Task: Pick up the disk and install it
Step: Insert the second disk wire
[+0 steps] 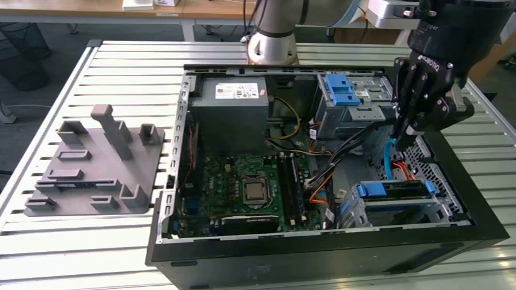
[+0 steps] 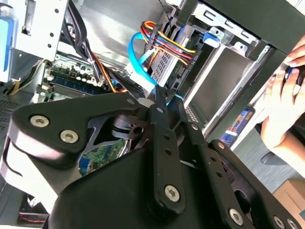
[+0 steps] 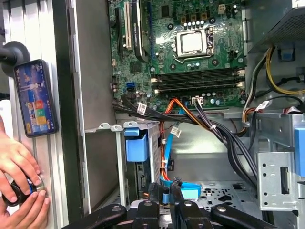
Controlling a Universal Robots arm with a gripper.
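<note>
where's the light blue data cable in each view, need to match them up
Exterior view: the light blue cable hangs toward the exterior view's right, just above the disk.
Second wrist view: it curves beside the red-and-yellow wires.
First wrist view: it runs alongside the orange wires.
Shared landmark: the green motherboard.
</note>
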